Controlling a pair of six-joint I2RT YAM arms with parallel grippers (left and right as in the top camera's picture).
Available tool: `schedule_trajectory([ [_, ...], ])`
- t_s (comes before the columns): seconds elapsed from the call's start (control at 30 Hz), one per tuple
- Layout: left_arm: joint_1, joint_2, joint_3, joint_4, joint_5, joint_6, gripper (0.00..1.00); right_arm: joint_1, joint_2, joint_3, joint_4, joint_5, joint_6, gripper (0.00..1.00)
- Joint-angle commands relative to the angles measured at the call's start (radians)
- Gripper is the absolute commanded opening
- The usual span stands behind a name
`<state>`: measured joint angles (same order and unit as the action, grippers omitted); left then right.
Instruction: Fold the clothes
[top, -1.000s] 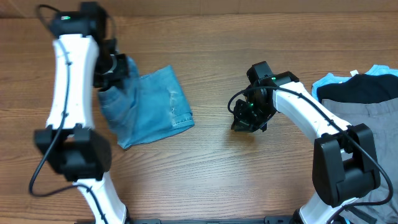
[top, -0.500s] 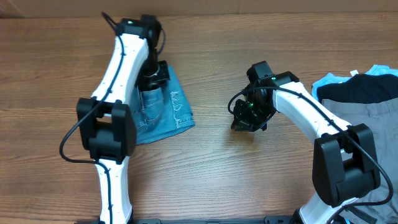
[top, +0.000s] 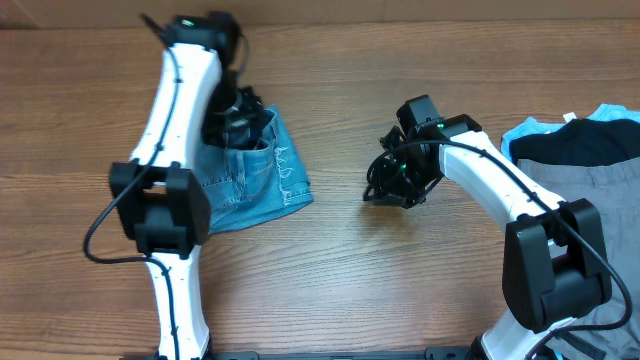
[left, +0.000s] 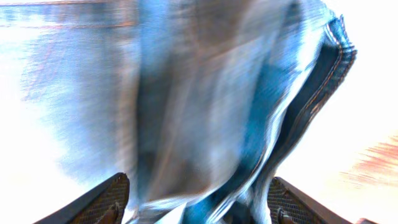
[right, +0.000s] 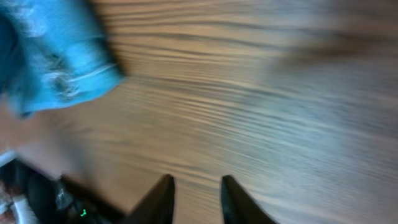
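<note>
The clothes, light blue jeans (top: 265, 180), lie folded into a small bundle on the wooden table, left of centre, a frayed hem at the right edge. My left gripper (top: 238, 122) hovers over the bundle's far upper part. In the left wrist view its jaws stand wide apart, the gripper (left: 199, 202) open, with blurred loose denim (left: 205, 93) lying between them. My right gripper (top: 385, 188) hovers low over bare wood to the right of the jeans. It (right: 198, 193) is slightly open with only table between the fingers. The jeans' hem (right: 56, 62) shows at the upper left of that view.
At the right edge a black garment (top: 580, 145) lies over pale turquoise cloth (top: 612, 112), with grey trousers (top: 590, 190) just below. Bare wooden table (top: 400, 280) spreads between the jeans and that pile.
My left arm swung right across the jeans, carrying cloth over so the bundle is narrower, and its jaws went from shut to wide open. My right gripper barely shifted and parted slightly.
</note>
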<state>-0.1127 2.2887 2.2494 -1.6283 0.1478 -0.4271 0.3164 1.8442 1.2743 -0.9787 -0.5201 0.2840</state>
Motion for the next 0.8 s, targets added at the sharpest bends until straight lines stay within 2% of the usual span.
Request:
schedule_trajectory([
  [0.0,0.096,0.000,0.141,-0.062,0.057,0.070,0.76,0.005,-0.064,0.070,0.057,-0.246,-0.136,0.35],
  [0.07,0.139,-0.011,0.176,-0.062,0.098,0.119,0.85,0.019,-0.087,0.095,0.108,-0.322,-0.135,0.43],
  [0.2,0.199,-0.021,0.188,-0.062,0.112,0.144,0.93,0.083,-0.119,0.145,0.225,-0.350,-0.073,0.56],
  [0.3,0.225,-0.021,0.174,-0.061,0.113,0.190,0.89,0.151,-0.119,0.153,0.320,-0.259,-0.009,0.64],
  [0.33,0.229,-0.021,0.168,-0.062,0.113,0.206,0.88,0.175,-0.115,0.153,0.333,-0.194,0.006,0.70],
  [0.4,0.230,-0.021,0.152,-0.062,0.112,0.245,0.88,0.218,-0.103,0.152,0.356,-0.098,0.008,0.77],
  [0.53,0.229,-0.020,0.116,-0.061,0.108,0.293,0.77,0.312,-0.044,0.152,0.422,0.095,0.008,0.91],
  [0.67,0.230,-0.020,0.064,-0.057,0.099,0.303,0.71,0.357,0.035,0.152,0.466,0.223,0.009,0.94],
  [0.73,0.230,-0.020,0.018,-0.047,0.096,0.344,0.69,0.357,0.096,0.152,0.504,0.233,0.037,0.83],
  [0.77,0.230,-0.020,-0.001,-0.042,0.096,0.355,0.67,0.356,0.116,0.152,0.511,0.233,0.056,0.70],
])
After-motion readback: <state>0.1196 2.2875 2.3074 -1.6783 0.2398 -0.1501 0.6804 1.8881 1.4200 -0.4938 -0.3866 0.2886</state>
